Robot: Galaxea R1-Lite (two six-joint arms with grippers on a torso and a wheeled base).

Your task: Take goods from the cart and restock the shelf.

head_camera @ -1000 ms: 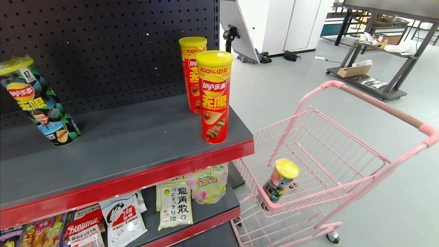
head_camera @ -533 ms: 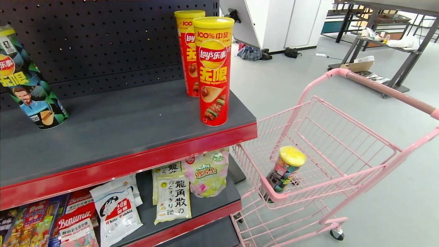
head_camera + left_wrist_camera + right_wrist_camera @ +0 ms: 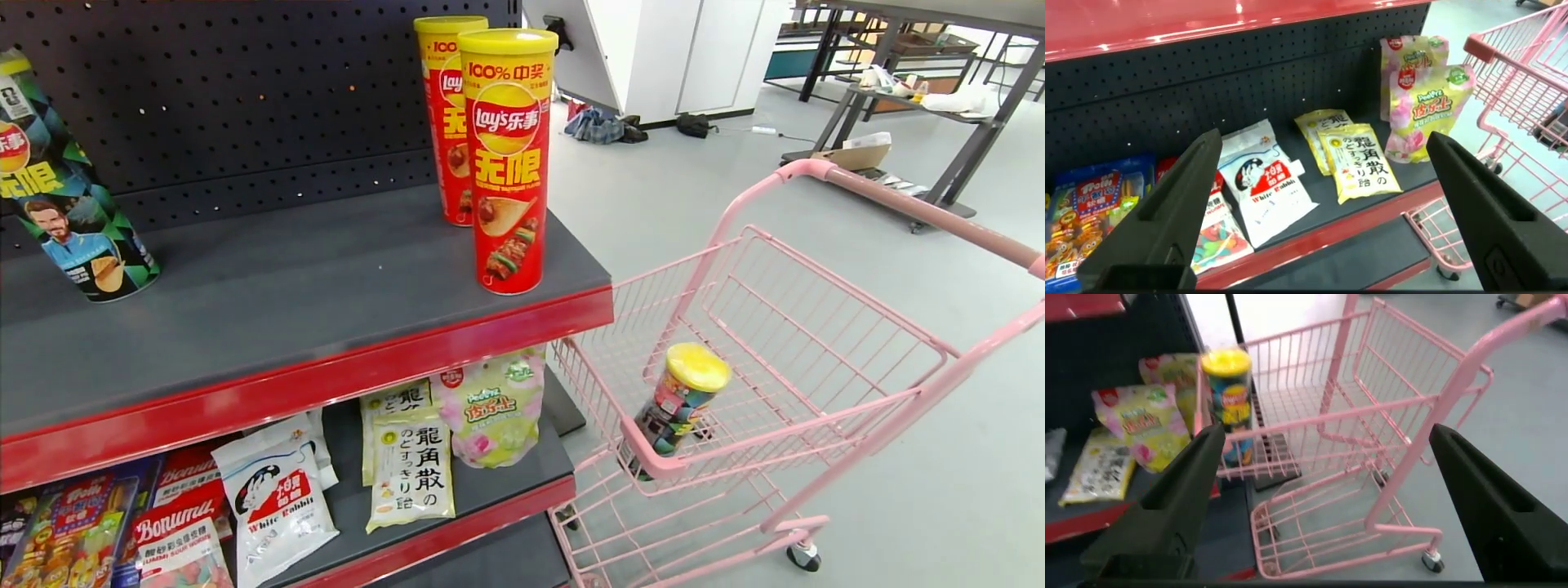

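Right tool (image 3: 1324, 433) gapes wide, facing the cart (image 3: 1372, 409).

The upper shelf (image 3: 286, 302), dark grey with a red front lip, carries two upright crisp cans at its right end: the near red can (image 3: 508, 163) by the front edge and the far red can (image 3: 441, 122) just behind it. A green-and-black can (image 3: 69, 212) stands at its left. The lower shelf (image 3: 506, 490) holds a white candy bag (image 3: 273, 498), a yellow packet (image 3: 412, 474) and a pink-green pouch (image 3: 490, 412). To the right, a pink cart (image 3: 816, 327) stands on the grey floor (image 3: 939, 490), with a yellow-lidded can (image 3: 678, 400) in its near left corner.
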